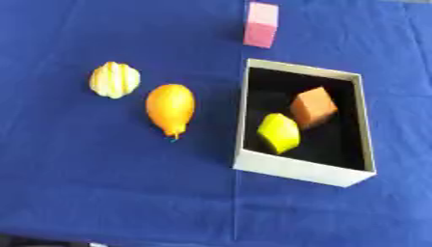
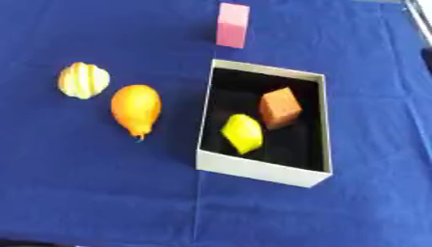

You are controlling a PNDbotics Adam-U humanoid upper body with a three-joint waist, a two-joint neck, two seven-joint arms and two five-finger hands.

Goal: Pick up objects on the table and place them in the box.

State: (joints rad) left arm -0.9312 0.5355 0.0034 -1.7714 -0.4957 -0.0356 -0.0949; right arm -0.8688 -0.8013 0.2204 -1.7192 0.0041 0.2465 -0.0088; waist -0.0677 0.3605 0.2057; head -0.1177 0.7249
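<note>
Neither robot hand shows in either view, so what they hold cannot be told. The box (image 1: 303,170) sits right of the tabletop's middle, already holding a yellow lemon (image 1: 278,133) and an orange-brown block (image 1: 313,107). Left of it on the blue cloth (image 1: 101,183) lie an orange fruit (image 1: 170,108), long axis running far to near with its pointed tip toward the near edge, and a striped pale fruit (image 1: 114,79). A pink block (image 1: 261,25) stands upright near the far edge, just beyond the box. These three remain to be loaded
</note>
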